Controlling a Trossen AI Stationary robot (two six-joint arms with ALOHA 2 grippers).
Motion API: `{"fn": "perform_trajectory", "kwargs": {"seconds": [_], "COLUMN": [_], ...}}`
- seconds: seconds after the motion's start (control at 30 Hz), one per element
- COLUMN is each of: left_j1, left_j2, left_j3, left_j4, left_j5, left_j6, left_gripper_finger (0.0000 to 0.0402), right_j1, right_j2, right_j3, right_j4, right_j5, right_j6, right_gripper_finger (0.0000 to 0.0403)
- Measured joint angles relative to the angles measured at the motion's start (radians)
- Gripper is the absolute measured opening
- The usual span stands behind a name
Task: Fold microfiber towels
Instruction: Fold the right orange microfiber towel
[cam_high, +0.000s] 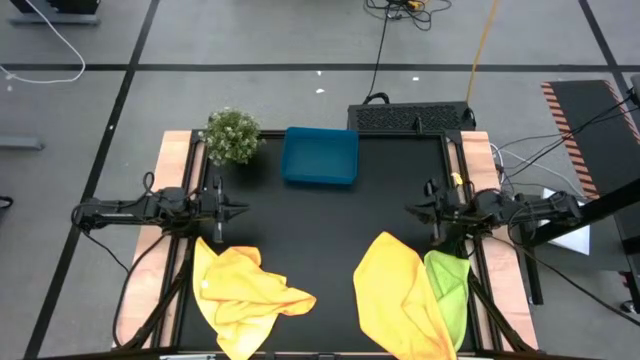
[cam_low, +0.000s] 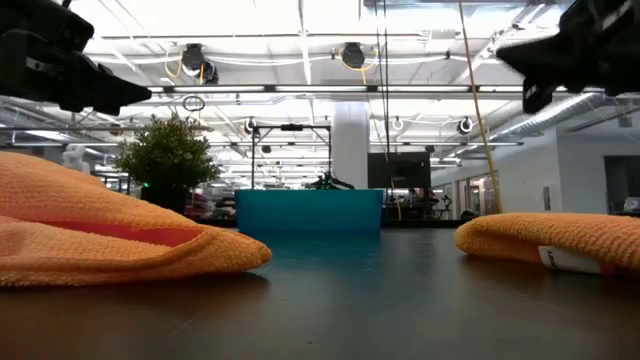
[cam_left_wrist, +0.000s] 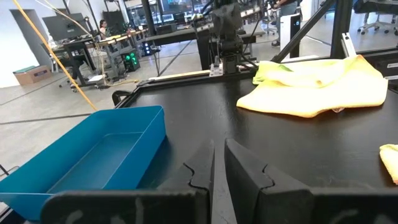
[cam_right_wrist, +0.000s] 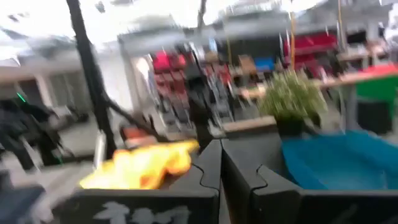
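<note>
Towels: yellow heap (cam_high: 245, 290) near you at front left; yellow (cam_high: 395, 295) and green (cam_high: 450, 285) overlap front right.
Left gripper (cam_high: 238, 210): clenched, empty.
Right gripper (cam_high: 415, 209): clenched, empty.
Risk: you may snag both overlapped cloths together.

3 towels: 2 yellow (cam_high: 245, 290) (cam_high: 395, 295), 1 lime green (cam_high: 450, 283); 1 blue tray (cam_high: 320, 157); 1 plant (cam_high: 231, 134); 2 grippers (cam_high: 238, 209) (cam_high: 412, 209)
</note>
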Motion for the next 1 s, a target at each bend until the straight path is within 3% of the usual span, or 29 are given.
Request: {"fn": "perform_trajectory", "kwargs": {"seconds": [0.2, 0.37, 0.7, 1.0], "left_j1": [0.0, 0.0, 0.0, 0.0], "left_j2": [0.0, 0.0, 0.0, 0.0], "left_j3": [0.0, 0.0, 0.0, 0.0], "left_j4": [0.0, 0.001, 0.001, 0.001], "left_j5": [-0.001, -0.002, -0.003, -0.003], "left_j6": [0.0, 0.0, 0.0, 0.0], "left_gripper_finger": [0.004, 0.004, 0.004, 0.004], "right_j1": [0.0, 0.0, 0.002, 0.002], "right_j2": [0.156, 0.284, 0.55, 0.604], "right_j3": [0.078, 0.123, 0.284, 0.312], "right_j4": [-0.025, -0.059, -0.289, -0.308], "right_j5": [0.01, -0.042, -0.063, -0.069], "right_j6": [0.01, 0.141, 0.258, 0.287], "right_gripper_finger": [0.0, 0.0, 0.0, 0.0]}}
